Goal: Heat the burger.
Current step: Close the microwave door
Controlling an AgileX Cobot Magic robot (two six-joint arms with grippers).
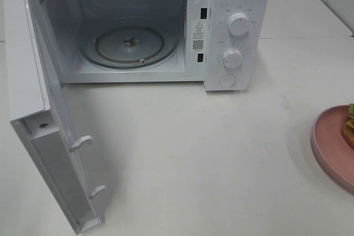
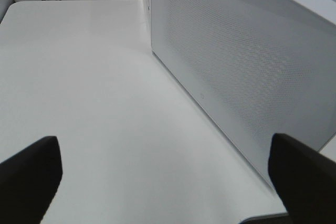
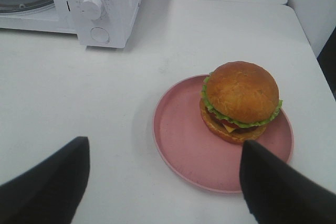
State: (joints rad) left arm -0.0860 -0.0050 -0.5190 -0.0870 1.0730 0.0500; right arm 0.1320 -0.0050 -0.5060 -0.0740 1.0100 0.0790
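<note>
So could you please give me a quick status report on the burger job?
Both grippers open, empty. Burger on pink plate, right of microwave. Door open, turntable bare, path unobstructed.

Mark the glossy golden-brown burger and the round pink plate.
glossy golden-brown burger [image 3: 242,92], right wrist view, on the top bun.
round pink plate [image 3: 184,148], right wrist view, on its bare floor beside the burger.

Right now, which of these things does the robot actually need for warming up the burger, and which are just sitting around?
Needed for the job:
- burger, sitting toward one side of the pink plate
- microwave, door swung wide open, glass turntable bare
- right gripper, open above the plate

Just there:
- white table
- left gripper, open, holding nothing, beside the door's outer face
</note>
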